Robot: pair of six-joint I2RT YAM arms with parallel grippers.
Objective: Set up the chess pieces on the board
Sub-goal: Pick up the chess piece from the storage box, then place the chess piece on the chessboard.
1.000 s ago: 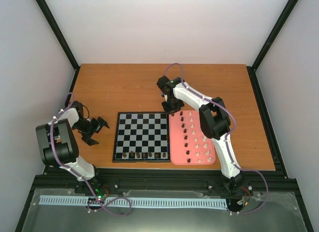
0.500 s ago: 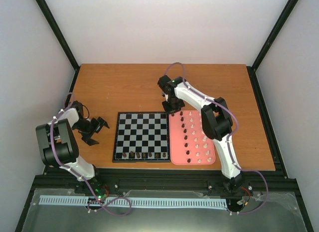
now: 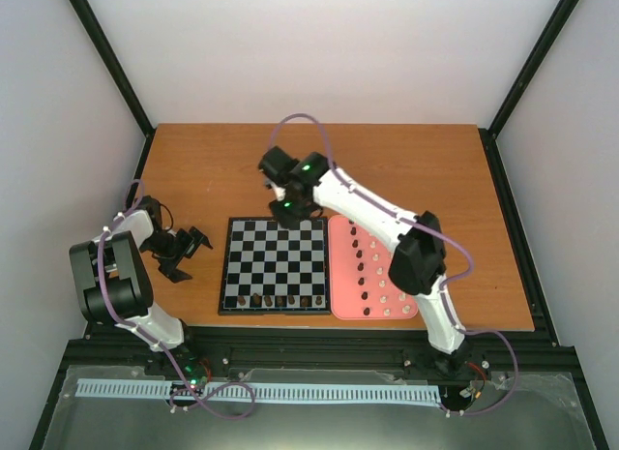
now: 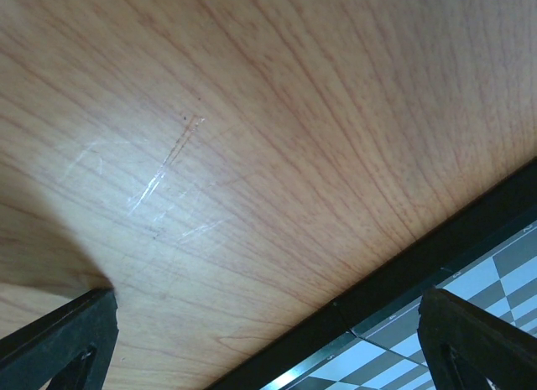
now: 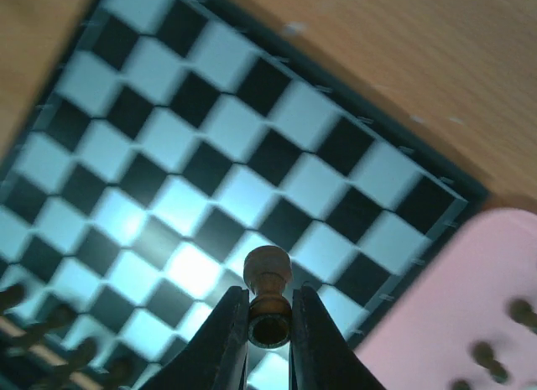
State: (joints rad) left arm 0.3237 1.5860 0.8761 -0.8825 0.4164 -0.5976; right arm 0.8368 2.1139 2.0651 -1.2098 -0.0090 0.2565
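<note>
Piece (image 5: 267, 274) between right end effector (image 5: 269, 310) fingers (image 5: 225, 344)

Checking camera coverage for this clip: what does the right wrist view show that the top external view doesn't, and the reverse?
Only the right wrist view: a small brown chess piece pinched in the right gripper above the black-and-grey checkered chessboard. Only the top external view: the left gripper, open, by the board's left side on the brown wooden table. Both: the chessboard and the pink rectangular tray.
</note>
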